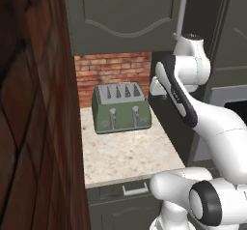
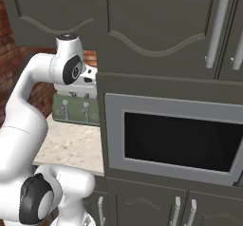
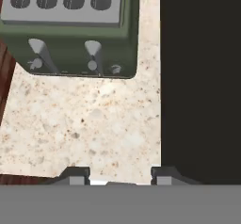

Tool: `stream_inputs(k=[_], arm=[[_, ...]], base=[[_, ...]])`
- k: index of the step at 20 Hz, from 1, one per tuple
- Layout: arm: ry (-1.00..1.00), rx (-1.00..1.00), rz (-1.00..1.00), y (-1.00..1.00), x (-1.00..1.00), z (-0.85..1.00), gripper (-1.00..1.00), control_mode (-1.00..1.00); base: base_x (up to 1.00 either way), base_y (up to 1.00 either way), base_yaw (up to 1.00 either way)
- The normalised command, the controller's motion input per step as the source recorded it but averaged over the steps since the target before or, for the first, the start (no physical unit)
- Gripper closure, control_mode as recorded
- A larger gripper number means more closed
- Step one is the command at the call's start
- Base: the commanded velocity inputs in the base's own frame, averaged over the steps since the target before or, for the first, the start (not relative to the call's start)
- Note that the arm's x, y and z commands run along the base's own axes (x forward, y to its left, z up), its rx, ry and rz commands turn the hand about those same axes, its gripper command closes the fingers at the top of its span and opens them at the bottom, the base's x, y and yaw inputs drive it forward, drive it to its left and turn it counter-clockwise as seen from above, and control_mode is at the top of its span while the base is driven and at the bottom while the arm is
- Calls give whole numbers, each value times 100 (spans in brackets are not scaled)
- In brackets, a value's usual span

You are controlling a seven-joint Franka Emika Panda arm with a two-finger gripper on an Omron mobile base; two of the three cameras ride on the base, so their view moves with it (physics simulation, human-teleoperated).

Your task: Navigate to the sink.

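Nav looks early: base faces a narrow speckled bench [image 1: 125, 154] nook, not the sink, so basically all the drive is left. Left to right from the green toaster [image 1: 120, 107]: brick wall [image 1: 38, 127] left of it, brick wall [image 1: 113, 67] behind it, dark cabinet column with a built-in microwave [image 2: 178, 142] right of it. Sink location and look: cannot tell. Tool [image 3: 120, 175] hovers over the bench in front of toaster, fingertips apart, holding nothing.
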Motion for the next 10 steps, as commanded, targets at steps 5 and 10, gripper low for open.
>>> stream_inputs(k=[5,10], arm=[[0,0,0,0,-41,0,-100,-100],[-6,0,0,0,-84,-8,-100,-100]], base=[[0,0,0],[0,0,0]])
